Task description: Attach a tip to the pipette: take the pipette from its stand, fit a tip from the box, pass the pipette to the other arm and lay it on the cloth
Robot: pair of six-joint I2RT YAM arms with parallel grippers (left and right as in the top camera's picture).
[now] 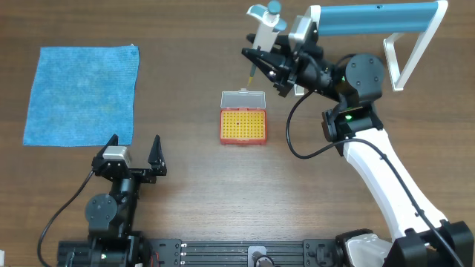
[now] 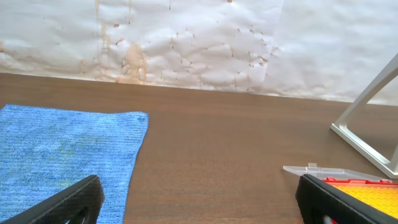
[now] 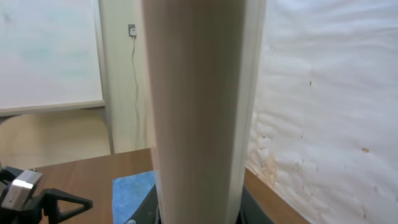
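The blue cloth [image 1: 80, 96] lies flat just ahead of my left pincer [image 1: 134, 146], a little to its left. That pincer sits low near my base, fingers spread wide and holding nothing. The tip box [image 1: 243, 126], lid open, rests between my two pincers. My right pincer [image 1: 269, 63] is raised, pinching the pipette [image 1: 261, 33] by its body, narrow end down. The stand [image 1: 378, 18] is just to its right.
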